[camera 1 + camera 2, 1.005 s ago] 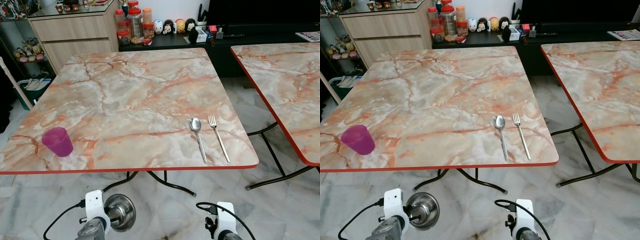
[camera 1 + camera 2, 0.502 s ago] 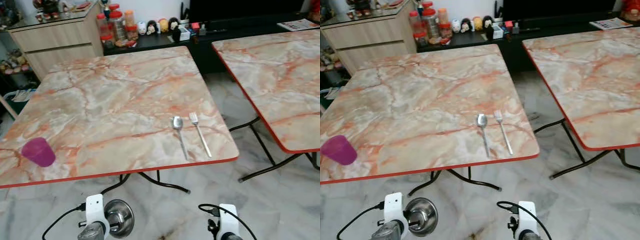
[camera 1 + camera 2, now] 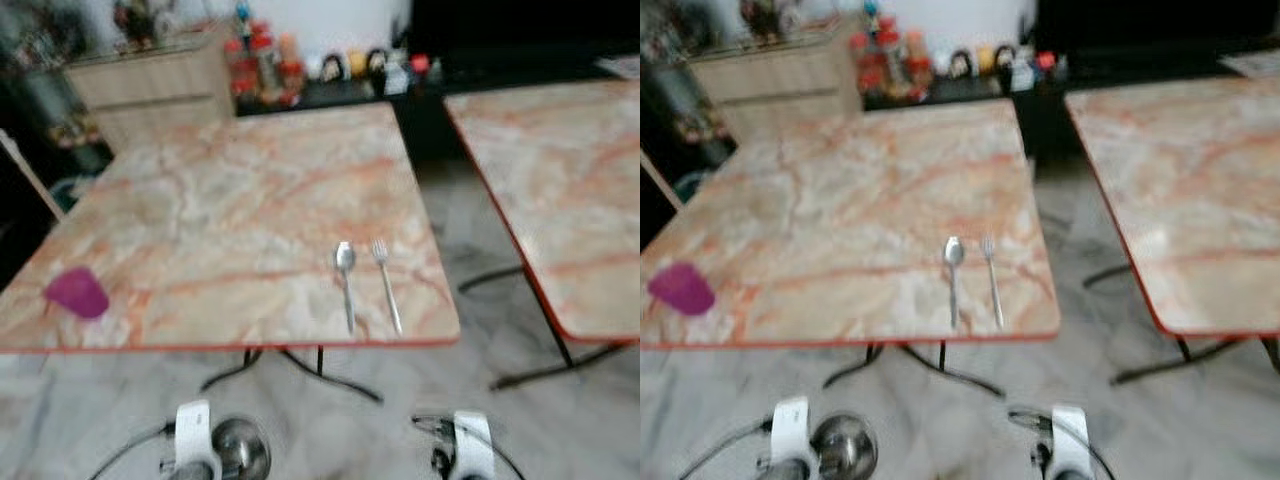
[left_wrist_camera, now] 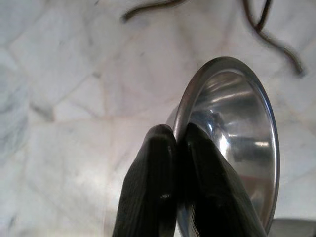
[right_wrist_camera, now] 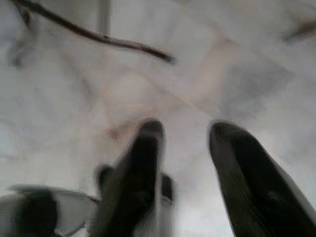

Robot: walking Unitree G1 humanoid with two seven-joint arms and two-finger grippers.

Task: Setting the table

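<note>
Left gripper [image 4: 177, 143]: fingers pressed together on the rim of a steel bowl [image 4: 237, 148], held low over the marble floor [image 4: 74, 98], short of the table's near edge. Right gripper [image 5: 182, 148]: fingers spread, holding nothing, over the same floor. Table [image 3: 240, 180]: spoon [image 3: 345, 270] and fork [image 3: 386, 280] side by side near the near right corner; purple cup [image 3: 76, 293] by the near left corner; views blurred.
</note>
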